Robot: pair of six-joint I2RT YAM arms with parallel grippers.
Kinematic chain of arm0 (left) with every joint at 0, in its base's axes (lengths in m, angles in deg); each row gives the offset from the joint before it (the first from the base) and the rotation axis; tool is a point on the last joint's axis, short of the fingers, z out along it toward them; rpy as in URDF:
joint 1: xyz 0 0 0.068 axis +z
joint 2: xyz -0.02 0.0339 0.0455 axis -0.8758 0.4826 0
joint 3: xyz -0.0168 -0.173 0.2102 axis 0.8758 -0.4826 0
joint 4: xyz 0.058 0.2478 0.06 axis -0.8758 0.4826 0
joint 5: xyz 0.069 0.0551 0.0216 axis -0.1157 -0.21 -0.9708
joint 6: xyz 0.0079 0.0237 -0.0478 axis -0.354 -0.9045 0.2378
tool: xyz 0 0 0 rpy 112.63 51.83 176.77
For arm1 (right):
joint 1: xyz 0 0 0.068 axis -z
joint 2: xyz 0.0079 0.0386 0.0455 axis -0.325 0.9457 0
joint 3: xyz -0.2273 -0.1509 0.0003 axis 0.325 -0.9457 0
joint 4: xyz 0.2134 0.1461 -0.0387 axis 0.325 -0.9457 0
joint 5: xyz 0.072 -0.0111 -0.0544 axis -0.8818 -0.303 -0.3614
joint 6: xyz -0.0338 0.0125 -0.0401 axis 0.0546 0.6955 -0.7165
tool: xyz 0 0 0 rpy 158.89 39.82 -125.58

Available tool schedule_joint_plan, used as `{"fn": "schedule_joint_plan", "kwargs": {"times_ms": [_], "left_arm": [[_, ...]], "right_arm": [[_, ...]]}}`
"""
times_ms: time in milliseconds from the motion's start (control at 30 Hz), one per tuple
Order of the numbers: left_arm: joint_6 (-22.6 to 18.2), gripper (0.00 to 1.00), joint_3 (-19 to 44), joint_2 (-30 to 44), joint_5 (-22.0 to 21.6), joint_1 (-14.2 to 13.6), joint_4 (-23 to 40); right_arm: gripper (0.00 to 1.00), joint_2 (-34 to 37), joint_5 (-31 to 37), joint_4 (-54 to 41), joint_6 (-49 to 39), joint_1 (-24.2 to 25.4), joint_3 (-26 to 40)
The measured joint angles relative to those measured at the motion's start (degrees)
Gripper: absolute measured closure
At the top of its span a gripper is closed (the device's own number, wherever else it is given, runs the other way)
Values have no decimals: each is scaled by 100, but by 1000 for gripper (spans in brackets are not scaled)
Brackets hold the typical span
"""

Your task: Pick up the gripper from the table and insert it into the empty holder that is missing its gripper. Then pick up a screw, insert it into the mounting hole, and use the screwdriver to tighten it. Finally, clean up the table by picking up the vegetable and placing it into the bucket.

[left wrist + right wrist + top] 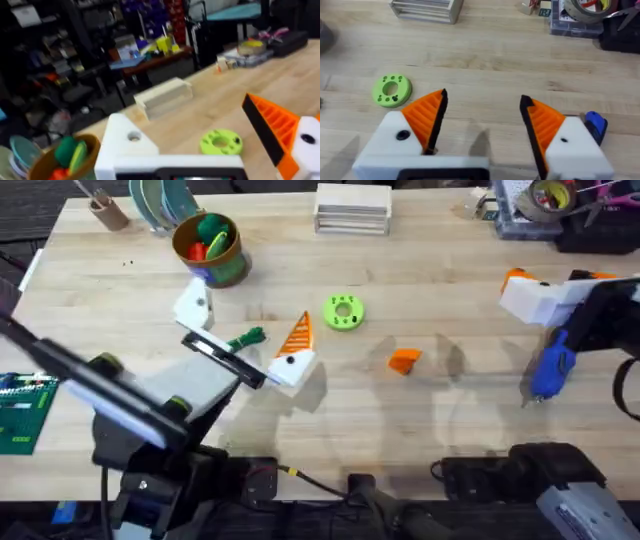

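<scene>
So on the far left of the table (pixel 420 430) there's the bucket (pixel 210 248), up near the back edge with colourful toy bits already sitting in it. Just in front of that is the left gripper (pixel 243 340), jaws spread wide and holding nothing. One side is the bare white holder (pixel 193 307) with no pad on it, the other has its orange wedge in place. The vegetable (pixel 246 338) lies on the wood right between those two fingers. Moving along, a lime-green disc (pixel 343 311) sits near the middle, and the loose orange gripper (pixel 404 360) lies a bit right of it, on its own. Over at the right edge the blue screwdriver (pixel 551 367) lies just beside the right gripper (pixel 482 117), whose jaws are wide open and empty.
</scene>
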State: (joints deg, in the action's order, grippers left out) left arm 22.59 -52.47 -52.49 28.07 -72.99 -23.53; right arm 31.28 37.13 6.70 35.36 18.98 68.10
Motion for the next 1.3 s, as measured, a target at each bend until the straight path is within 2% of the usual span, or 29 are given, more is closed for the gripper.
{"fn": "schedule_joint_plan", "kwargs": {"times_ms": [200,1300], "left_arm": [[1,8,0,2,3,-115,1252],[1,7,2,0,-2,-121,1272]], "right_arm": [[54,1,0,-1,0,0,0],[56,0,0,-4,0,0,0]]}}
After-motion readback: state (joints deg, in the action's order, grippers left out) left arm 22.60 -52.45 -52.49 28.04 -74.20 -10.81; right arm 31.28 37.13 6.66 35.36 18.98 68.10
